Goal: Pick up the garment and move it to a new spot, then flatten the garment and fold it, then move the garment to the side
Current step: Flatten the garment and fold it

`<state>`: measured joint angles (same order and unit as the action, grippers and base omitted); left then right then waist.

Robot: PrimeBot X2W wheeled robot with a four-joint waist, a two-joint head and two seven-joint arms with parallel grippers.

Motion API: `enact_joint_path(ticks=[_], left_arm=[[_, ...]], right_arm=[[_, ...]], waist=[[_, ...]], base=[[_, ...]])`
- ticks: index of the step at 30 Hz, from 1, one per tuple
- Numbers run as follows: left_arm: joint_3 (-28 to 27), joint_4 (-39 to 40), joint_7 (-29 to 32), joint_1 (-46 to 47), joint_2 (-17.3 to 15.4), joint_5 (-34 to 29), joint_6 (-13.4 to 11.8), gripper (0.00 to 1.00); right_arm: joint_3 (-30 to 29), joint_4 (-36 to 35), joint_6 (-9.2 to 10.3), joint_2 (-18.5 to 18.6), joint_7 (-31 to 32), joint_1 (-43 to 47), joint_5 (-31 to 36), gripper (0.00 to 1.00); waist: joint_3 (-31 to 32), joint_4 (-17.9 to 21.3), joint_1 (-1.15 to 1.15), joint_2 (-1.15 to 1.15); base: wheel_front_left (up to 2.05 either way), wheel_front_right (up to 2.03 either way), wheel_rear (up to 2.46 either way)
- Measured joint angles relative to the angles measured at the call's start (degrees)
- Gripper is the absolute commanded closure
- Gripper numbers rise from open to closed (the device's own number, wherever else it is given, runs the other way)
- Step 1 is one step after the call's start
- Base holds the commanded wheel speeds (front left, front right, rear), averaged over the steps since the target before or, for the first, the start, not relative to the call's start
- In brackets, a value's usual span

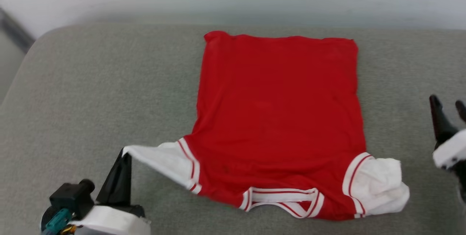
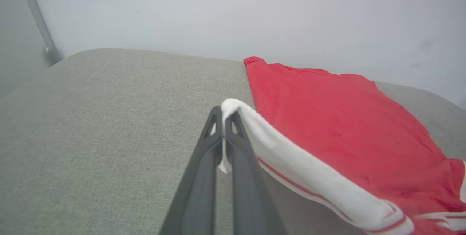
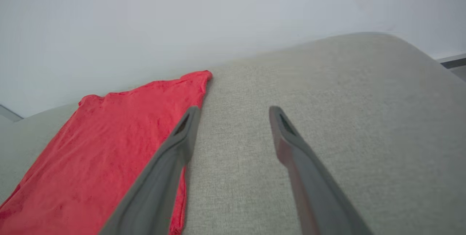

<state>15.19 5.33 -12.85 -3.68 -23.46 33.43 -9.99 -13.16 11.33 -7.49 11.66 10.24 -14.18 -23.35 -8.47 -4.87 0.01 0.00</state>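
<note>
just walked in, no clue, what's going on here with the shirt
A robot is laying a red jersey flat on a grey cushion. Its left tool is shut on the tip of one white sleeve, holding it stretched out. The right tool hangs open beside the jersey, holding nothing; the other sleeve lies crumpled.

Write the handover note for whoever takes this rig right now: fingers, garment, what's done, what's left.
Left gripper: fingers shut on the tip of the left-side sleeve, which is drawn out sideways.
Right gripper: open, holding nothing, over the grey cushion to the right of the garment.
The garment is spread on the cushion, collar nearest the robot, red body nearly flat.
Done: placed and mostly flattened.
Left: smooth the bunched right-side sleeve, fold, move aside.
</note>
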Motion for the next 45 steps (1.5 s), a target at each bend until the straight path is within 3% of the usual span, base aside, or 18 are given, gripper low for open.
enact_joint_path(ticks=[10,15,28,29,30,32,40,45], left_arm=[[3.7,3.7,-1.3,8.0,3.4,-3.1,2.3,1.00],[4.6,3.8,-1.9,11.4,5.9,-3.9,4.1,1.00],[2.6,2.1,-2.1,14.7,11.4,-6.2,9.6,1.00],[2.3,1.8,-2.1,14.7,11.7,-6.4,10.0,1.00],[2.0,1.7,-2.1,14.7,12.1,-6.6,10.4,1.00],[1.5,1.1,-2.1,14.7,12.6,-7.1,11.0,1.00],[0.6,-1.5,-2.1,14.5,13.7,-8.4,12.9,1.00],[-0.6,-4.0,-2.1,12.3,13.6,-8.6,12.7,1.00]], right_arm=[[-0.7,12.5,-0.01,8.5,25.7,-25.2,2.0,0.00],[-1.3,15.2,-0.01,10.2,35.3,-35.7,6.5,0.00],[-6.4,20.2,-0.02,8.8,42.4,-44.1,15.0,0.00],[-7.1,20.2,-0.04,8.7,42.8,-44.2,15.4,0.06],[-7.8,20.2,-0.05,8.5,43.3,-44.4,15.8,0.51],[-9.1,20.8,-0.07,8.2,44.5,-44.9,16.5,1.00],[-11.3,22.1,-0.04,7.7,46.7,-44.6,19.7,1.00],[-8.7,21.9,-0.04,8.6,46.4,-41.1,20.2,1.00]], waist=[[-9.0,-6.8,0.01,0.00],[-14.3,-10.6,0.01,0.00],[-25.4,-18.2,0.00,0.00],[-25.7,-18.4,0.00,0.00],[-25.9,-18.6,-0.01,0.00],[-25.8,-18.7,-0.02,0.00],[-23.1,-18.7,0.00,0.00],[-19.2,-18.0,0.00,0.00]], base=[[0.00,0.00,0.00],[0.00,0.00,0.00],[0.00,0.00,0.00],[0.00,0.00,0.00],[0.00,0.00,0.00],[0.00,0.00,0.00],[0.00,0.00,0.00],[0.00,0.00,0.00]])
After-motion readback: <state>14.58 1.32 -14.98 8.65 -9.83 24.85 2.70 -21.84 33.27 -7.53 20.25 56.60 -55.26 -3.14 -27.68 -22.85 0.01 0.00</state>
